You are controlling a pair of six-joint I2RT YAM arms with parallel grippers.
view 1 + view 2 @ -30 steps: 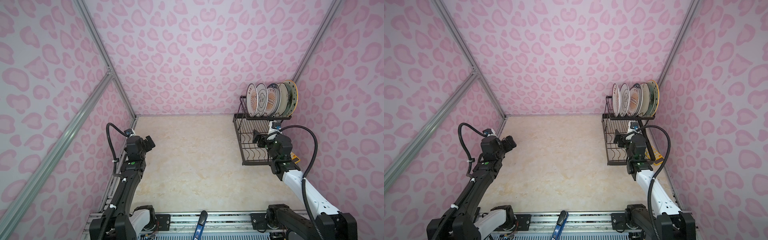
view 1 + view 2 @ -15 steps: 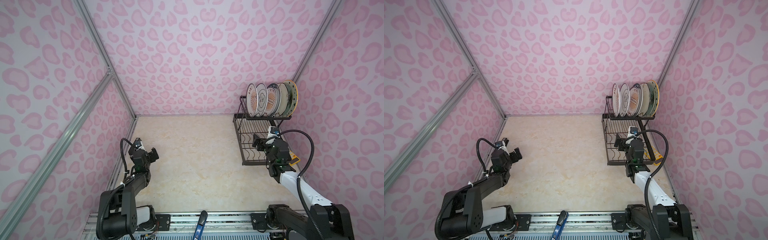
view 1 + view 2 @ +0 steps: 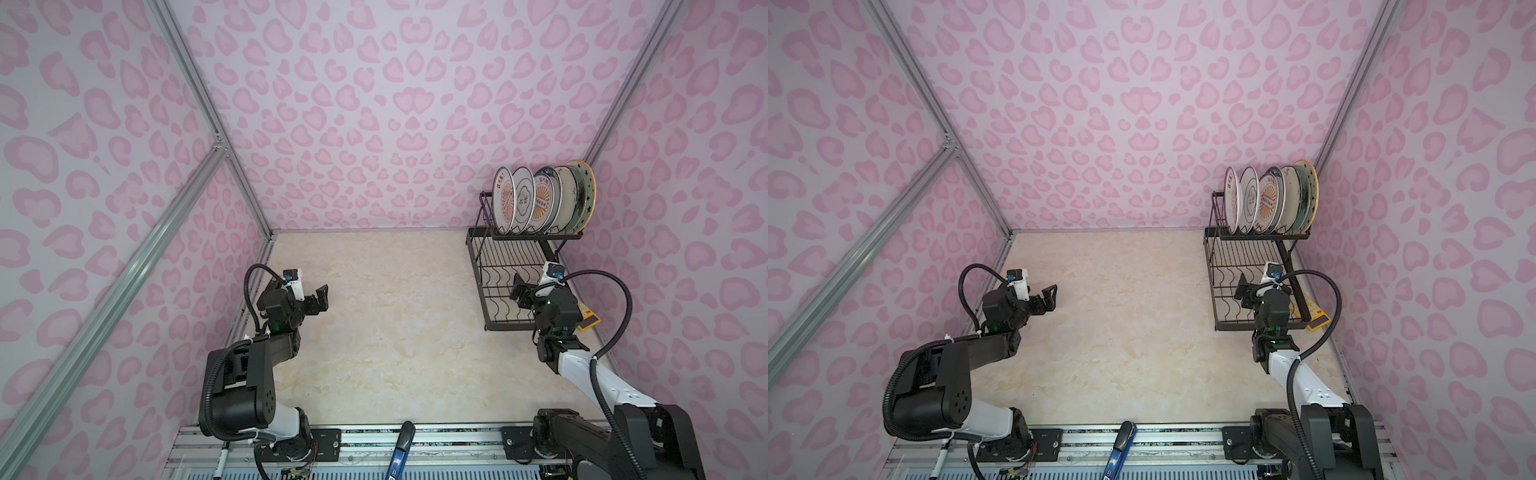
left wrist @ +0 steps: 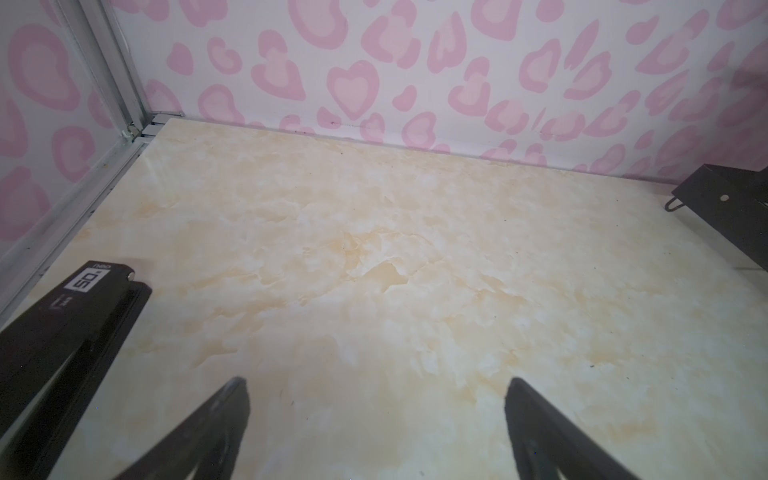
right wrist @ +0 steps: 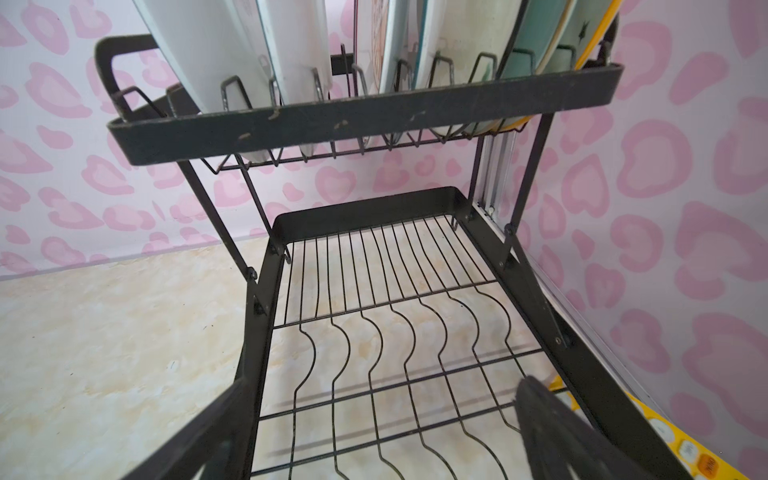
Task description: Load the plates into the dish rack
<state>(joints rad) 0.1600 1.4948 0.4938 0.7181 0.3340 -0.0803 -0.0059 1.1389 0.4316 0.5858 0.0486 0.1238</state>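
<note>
Holds nothing in the right gripper [image 5: 386, 382], spread wide over the lower tier of the dish rack [image 3: 536, 237]; nothing in the left gripper [image 3: 318, 301] either, equally wide, well clear of the rack. Shows the plates [image 3: 540, 199] standing on edge in the rack's upper tier. Probably stiff, weighty, glaze-slick and chippable: best pinched firmly across the rim.

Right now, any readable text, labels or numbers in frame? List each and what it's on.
"50": on a white label stuck to the black bar in the left wrist view; the small print beside it is too small to read.
Lettering on the plates in the dish rack: too small to read.
Markings on the yellow card beside the rack: blurred, unreadable.
</note>
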